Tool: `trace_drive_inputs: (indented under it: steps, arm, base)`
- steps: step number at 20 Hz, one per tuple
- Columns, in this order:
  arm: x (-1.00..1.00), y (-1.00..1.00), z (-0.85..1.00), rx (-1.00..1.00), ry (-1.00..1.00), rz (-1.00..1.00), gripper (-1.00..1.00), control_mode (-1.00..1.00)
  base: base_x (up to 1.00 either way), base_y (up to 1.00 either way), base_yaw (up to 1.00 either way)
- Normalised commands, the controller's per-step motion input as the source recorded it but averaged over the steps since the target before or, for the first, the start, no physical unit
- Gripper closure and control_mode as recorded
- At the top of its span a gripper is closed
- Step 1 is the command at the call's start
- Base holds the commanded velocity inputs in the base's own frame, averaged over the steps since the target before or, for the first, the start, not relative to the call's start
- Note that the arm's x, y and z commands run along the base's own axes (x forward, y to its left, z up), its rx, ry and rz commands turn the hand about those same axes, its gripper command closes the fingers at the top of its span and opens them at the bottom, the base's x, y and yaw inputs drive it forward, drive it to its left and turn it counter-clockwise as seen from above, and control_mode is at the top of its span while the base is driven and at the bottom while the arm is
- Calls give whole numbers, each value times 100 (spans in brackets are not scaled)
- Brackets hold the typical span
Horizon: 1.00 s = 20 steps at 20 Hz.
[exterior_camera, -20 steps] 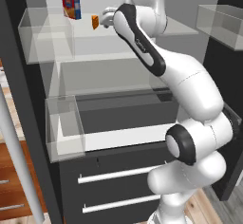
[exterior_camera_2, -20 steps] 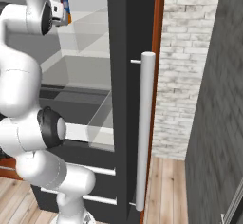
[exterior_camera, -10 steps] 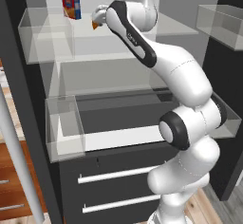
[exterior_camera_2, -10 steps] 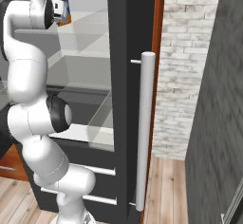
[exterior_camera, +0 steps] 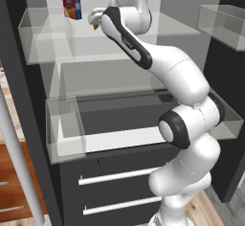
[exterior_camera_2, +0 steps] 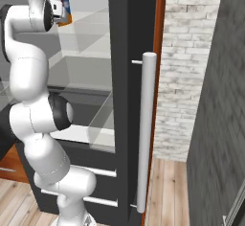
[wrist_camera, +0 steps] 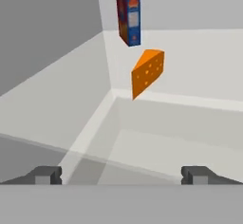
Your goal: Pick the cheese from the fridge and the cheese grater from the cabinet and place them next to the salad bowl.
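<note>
Hand: the robot's two-finger gripper had its dark fingers wide apart and held nothing | Cheese: the small orange wedge of cheese sat on a top shelf of the tall dark fridge, ahead of the fingers, not touching | Near it: a red-and-blue printed box stood just behind the cheese

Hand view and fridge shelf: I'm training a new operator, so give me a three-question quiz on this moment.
1. True or false: the gripper is shut on the cheese.
2. Which thing stands behind the cheese on the shelf: A) a red-and-blue box, B) a salad bowl, C) a grater?
3. Fill in: in the hand view, the cheese lies ____ of the fingertips, untouched.

Key: 1 false, the jaws stand open and empty; 2 A; 3 ahead.
</note>
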Motion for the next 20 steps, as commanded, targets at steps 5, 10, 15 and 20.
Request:
trace_drive_inputs:
  steps: [5, 10, 15, 20]
  arm:
    - [28, 0, -20, 0, -9, -9, -100, -100]
    - [22, 0, -1, 0, -5, -10, -100, -100]
    - [28, 0, 0, 0, 0, -7, -100, -100]
    - [23, 2, 0, 0, 0, -3, -100, -100]
  base:
    - [0, 0, 0]
    - [0, 0, 0]
    - [0, 0, 0]
    - [0, 0, 0]
